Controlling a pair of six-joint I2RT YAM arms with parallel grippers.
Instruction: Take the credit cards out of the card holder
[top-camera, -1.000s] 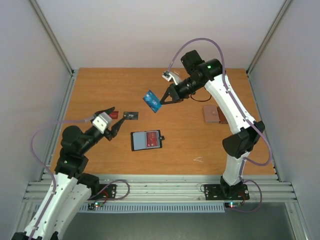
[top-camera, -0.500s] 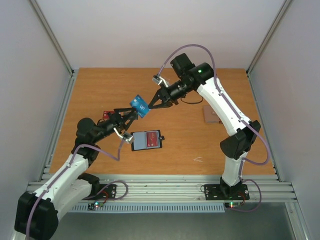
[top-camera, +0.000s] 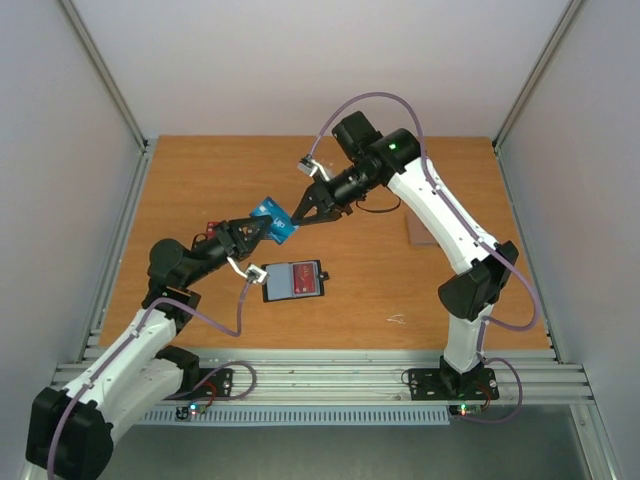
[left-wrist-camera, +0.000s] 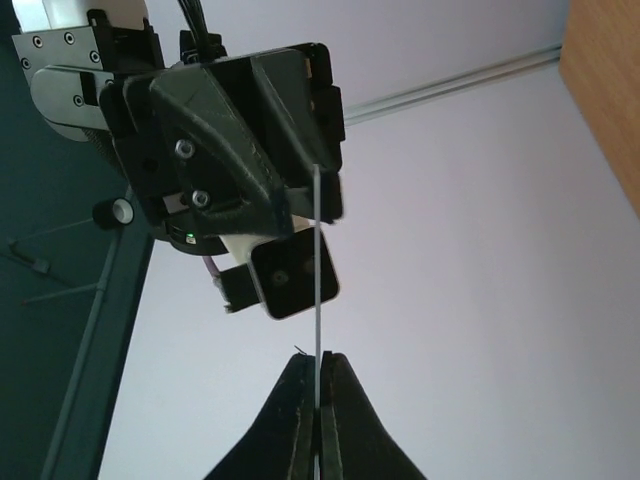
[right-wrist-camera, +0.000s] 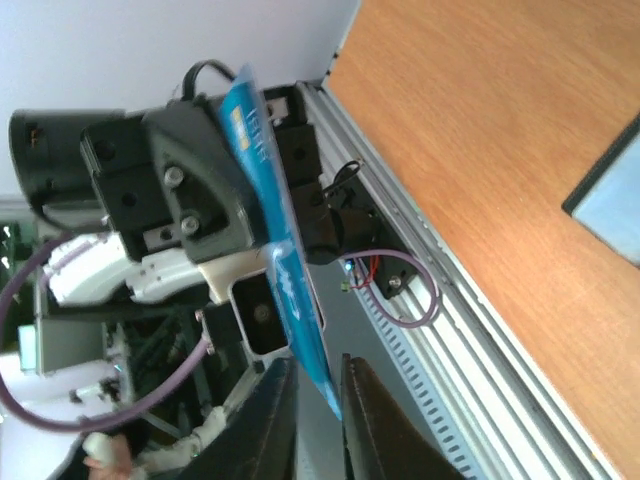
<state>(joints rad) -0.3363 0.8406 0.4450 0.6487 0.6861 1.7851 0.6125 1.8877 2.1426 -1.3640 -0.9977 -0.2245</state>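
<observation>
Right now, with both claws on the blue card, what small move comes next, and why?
Probably the right claw should open and let go. The left claw is shut on the opposite edge of the blue credit card, so both pinch it in mid-air; one must release.
</observation>
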